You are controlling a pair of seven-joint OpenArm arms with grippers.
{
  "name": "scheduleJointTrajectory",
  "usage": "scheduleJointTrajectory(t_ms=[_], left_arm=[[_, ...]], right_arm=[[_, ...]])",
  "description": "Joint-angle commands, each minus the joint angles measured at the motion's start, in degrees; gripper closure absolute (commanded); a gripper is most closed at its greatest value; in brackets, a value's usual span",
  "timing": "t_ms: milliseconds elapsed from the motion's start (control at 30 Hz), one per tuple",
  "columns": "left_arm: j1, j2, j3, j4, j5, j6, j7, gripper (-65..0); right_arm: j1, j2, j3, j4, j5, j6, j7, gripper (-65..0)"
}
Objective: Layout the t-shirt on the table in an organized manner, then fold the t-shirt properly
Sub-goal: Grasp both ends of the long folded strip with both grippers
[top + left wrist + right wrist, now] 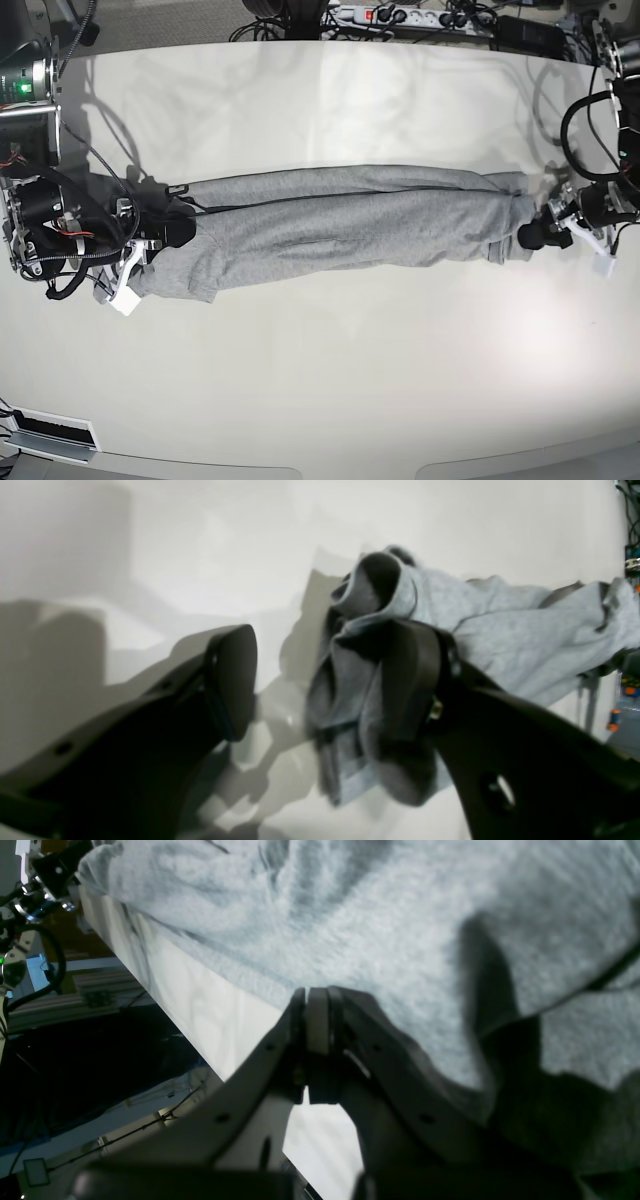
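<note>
Nearest in the right wrist view: right gripper shut tight, pads pressed together at the hem of the shirt; whether a sliver of cloth sits between the pads cannot be told, though grey fabric lies behind the fingers and fills most of the view; beyond it, a strip of bare table and its edge.

Nearest in the left wrist view: left gripper with jaws spread wide; a bunched, rolled end of the shirt hanging between them and partly behind one finger; no clamp on it, so probably just let go or about to be taken again; past the fingers, the rest of the cloth running away across the white table.

From the base view, front to back: bare table along the near edge; then the shirt drawn out into a long, narrow, rope-like band across the middle, touching the top along its length; right gripper at one end, left gripper at the other; arms held well apart, seemingly to stretch the cloth straight; further back, more empty table, then a power strip and cables beyond the far edge.

Judged: layout only begun; body bunched lengthwise, not spread flat; folding not yet possible.
</note>
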Motion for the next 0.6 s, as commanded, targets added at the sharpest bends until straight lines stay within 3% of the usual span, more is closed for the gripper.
scheduleJointTrajectory(t_ms=[0,100,167,300,467,567], left_arm=[[-0.3,0.6,0.2,0.3,1.1,-0.3,4.0,-40.5],[-0.3,2.3,0.2,0.3,-4.1,-0.3,8.6,-40.1],[-0.5,2.8,0.2,0.3,-8.3,-0.3,9.2,-35.1],[-2.1,2.8,0.2,0.3,-11.4,-0.3,11.9,0.0],[-6.0,0.9,0.2,1.1,-17.4,-0.3,20.6,0.0],[-7.7,-1.4,0.2,2.6,-18.7,-0.3,22.3,0.0]], right_arm=[[1.6,0.9,0.3,0.9,1.3,0.3,0.2,0.0],[1.5,1.0,0.3,0.9,1.2,0.3,0.2,0.0],[1.5,1.0,0.3,0.9,1.2,0.3,0.1,0.0],[1.5,1.0,0.3,0.9,1.2,0.3,0.0,0.0],[1.7,1.0,0.3,1.0,1.4,0.3,0.0,0.0],[1.6,1.0,0.3,2.4,4.7,0.3,-2.6,0.0]])
